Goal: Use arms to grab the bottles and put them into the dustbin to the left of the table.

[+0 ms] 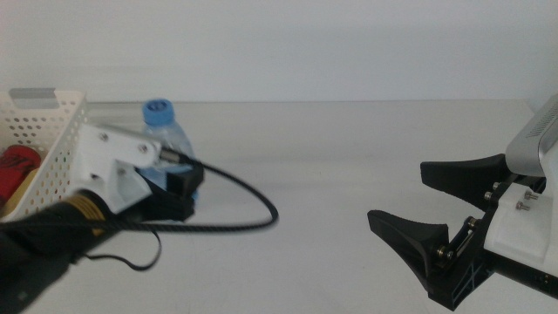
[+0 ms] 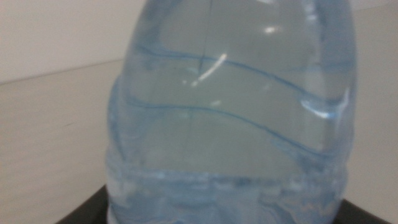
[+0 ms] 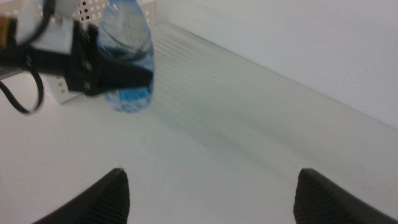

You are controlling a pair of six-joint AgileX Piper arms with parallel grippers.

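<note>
1. The water bottle (image 1: 166,131) is stood upright on the table (image 1: 349,174), just beside the dustbin (image 1: 44,131).
2. It is clasped at its lower body by the left gripper (image 1: 179,187).
3. A red can (image 1: 17,166) is seen inside the dustbin.
4. The right gripper (image 1: 436,214) is held wide, well apart.

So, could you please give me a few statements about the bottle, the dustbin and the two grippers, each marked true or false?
1. The left gripper is at the water bottle, its fingers on either side of it. True.
2. The water bottle's cap is red. False: it is blue.
3. The right gripper holds a bottle. False: its fingers are spread with nothing between them, over the table at the right.
4. The white dustbin stands at the table's left, something red inside it. True.
5. The bottle lies on its side. False: it looks upright.
</note>
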